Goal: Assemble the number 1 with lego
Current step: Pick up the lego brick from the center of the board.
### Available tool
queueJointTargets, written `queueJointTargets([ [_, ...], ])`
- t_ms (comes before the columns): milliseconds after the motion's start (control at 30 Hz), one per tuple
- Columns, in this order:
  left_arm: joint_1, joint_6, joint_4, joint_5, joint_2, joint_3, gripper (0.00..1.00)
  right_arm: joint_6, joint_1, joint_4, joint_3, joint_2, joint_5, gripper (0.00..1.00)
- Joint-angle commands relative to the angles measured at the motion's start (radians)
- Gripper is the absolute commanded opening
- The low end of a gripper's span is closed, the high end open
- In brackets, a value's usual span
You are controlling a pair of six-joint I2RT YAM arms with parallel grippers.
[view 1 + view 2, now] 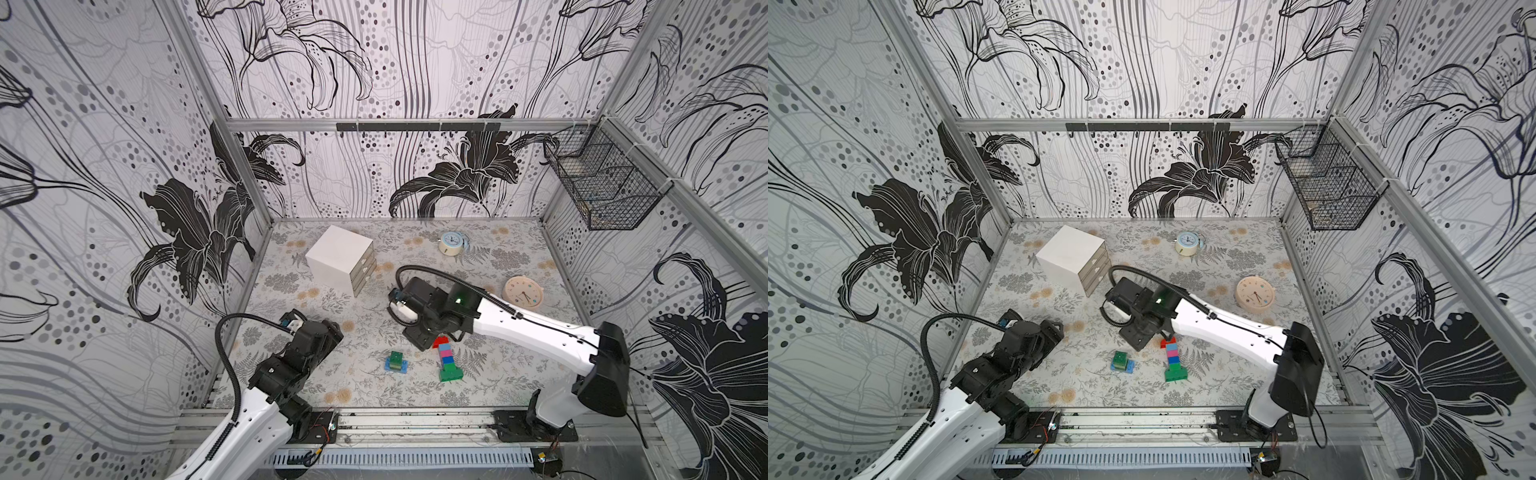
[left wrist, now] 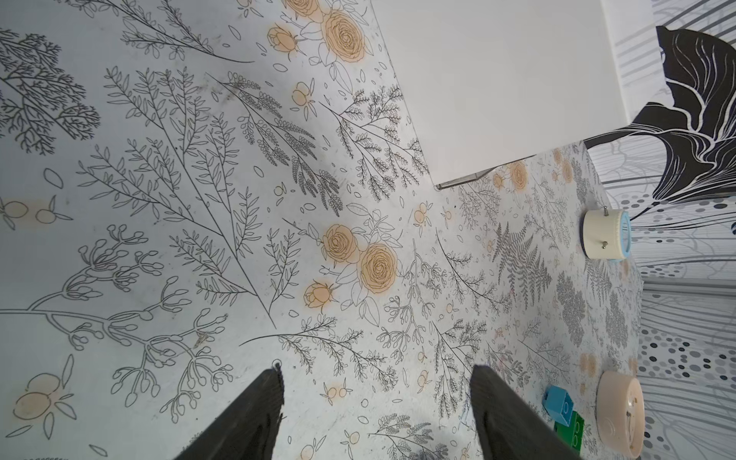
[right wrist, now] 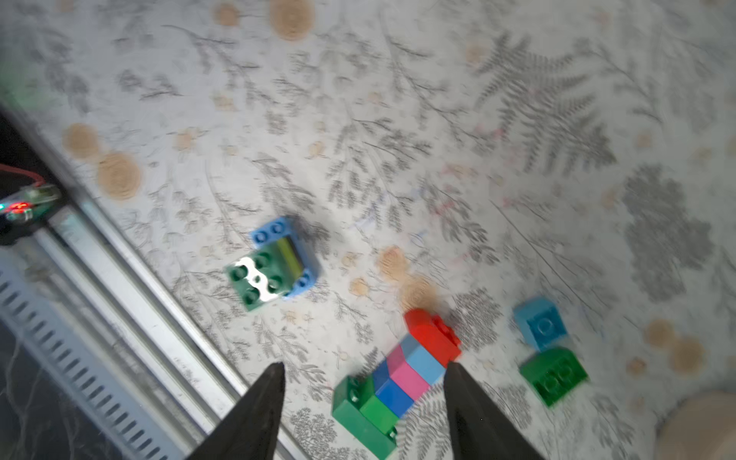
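A lego column (image 1: 446, 360) lies flat on the table in both top views, also (image 1: 1173, 360): red end (image 3: 432, 334), then light blue, pink, blue and green bricks on a wide green base (image 3: 358, 418). My right gripper (image 3: 364, 366) hovers open over it, holding nothing; its wrist hides the fingers in the top views. A small stack (image 1: 396, 361) with a dark green top brick over lime on blue stands to the left. A loose light blue brick (image 3: 539, 324) and a green one (image 3: 555, 376) lie beside the column. My left gripper (image 2: 376, 368) is open and empty over bare table.
A white drawer box (image 1: 340, 259) stands at the back left. A blue-faced clock (image 1: 452, 243) is at the back and a beige clock (image 1: 523, 292) at the right. A wire basket (image 1: 602, 187) hangs on the right wall. A metal rail (image 1: 415, 419) runs along the front edge.
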Motion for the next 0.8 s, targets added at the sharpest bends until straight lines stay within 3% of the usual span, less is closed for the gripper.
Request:
queueJointTargets([
  [0, 0.008, 0.056, 0.074, 0.028, 0.038, 0.032, 0.77, 0.328, -0.110, -0.067, -0.074, -0.042, 0.119, 0.58],
  [200, 0.011, 0.155, 0.121, 0.088, 0.135, 0.092, 0.78, 0.485, -0.247, -0.096, -0.178, -0.085, 0.130, 0.63],
  [367, 0.011, 0.301, 0.136, 0.187, 0.277, 0.202, 0.79, 0.488, -0.357, 0.000, -0.262, -0.109, 0.017, 0.64],
  [533, -0.009, 0.393, 0.172, 0.334, 0.470, 0.321, 0.79, 0.489, -0.391, -0.008, -0.243, -0.083, 0.015, 0.64],
  [667, -0.133, 0.446, 0.075, 0.193, 0.639, 0.496, 0.82, 0.493, -0.486, -0.023, -0.282, -0.150, 0.033, 0.64],
  [767, -0.202, 0.479, 0.045, 0.166, 0.792, 0.628, 0.83, 0.500, -0.553, -0.068, -0.293, -0.221, 0.073, 0.63],
])
